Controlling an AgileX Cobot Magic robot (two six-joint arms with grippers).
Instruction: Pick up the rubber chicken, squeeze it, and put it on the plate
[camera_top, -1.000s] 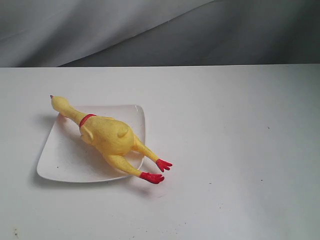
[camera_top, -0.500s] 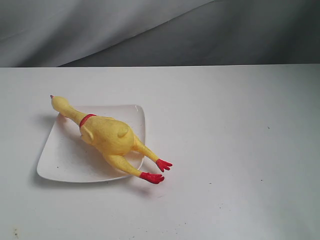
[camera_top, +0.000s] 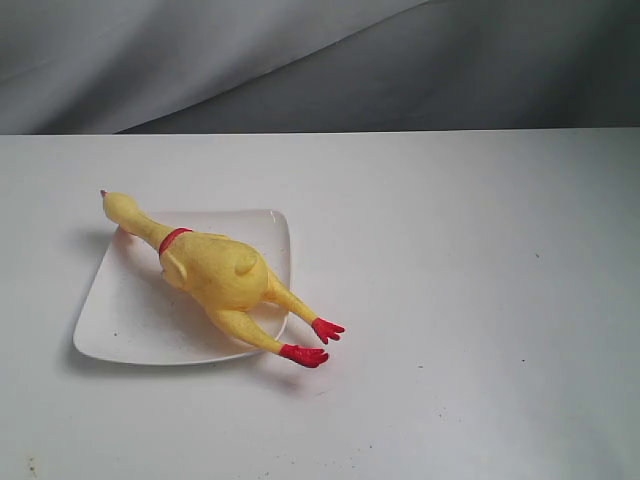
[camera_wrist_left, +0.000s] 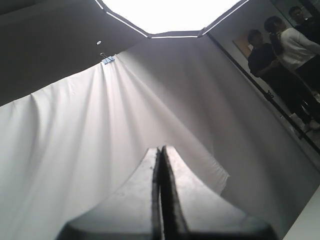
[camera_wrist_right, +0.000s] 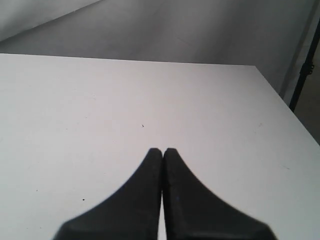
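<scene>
The yellow rubber chicken (camera_top: 215, 272) lies diagonally across the white plate (camera_top: 130, 320) on the left of the table in the exterior view. Its head pokes past the plate's far left corner and its red feet (camera_top: 312, 343) overhang the near right edge. Neither arm appears in the exterior view. My left gripper (camera_wrist_left: 161, 149) is shut with nothing in it and points up at a white backdrop cloth. My right gripper (camera_wrist_right: 162, 150) is shut and empty, above bare white table. The chicken and plate are out of both wrist views.
The white table (camera_top: 460, 300) spreads to the right of the plate, with tiny dark specks. A grey cloth backdrop (camera_top: 320, 60) hangs behind the far edge. In the left wrist view, people (camera_wrist_left: 280, 50) stand beyond the cloth. A black stand (camera_wrist_right: 304, 70) rises past the table's corner.
</scene>
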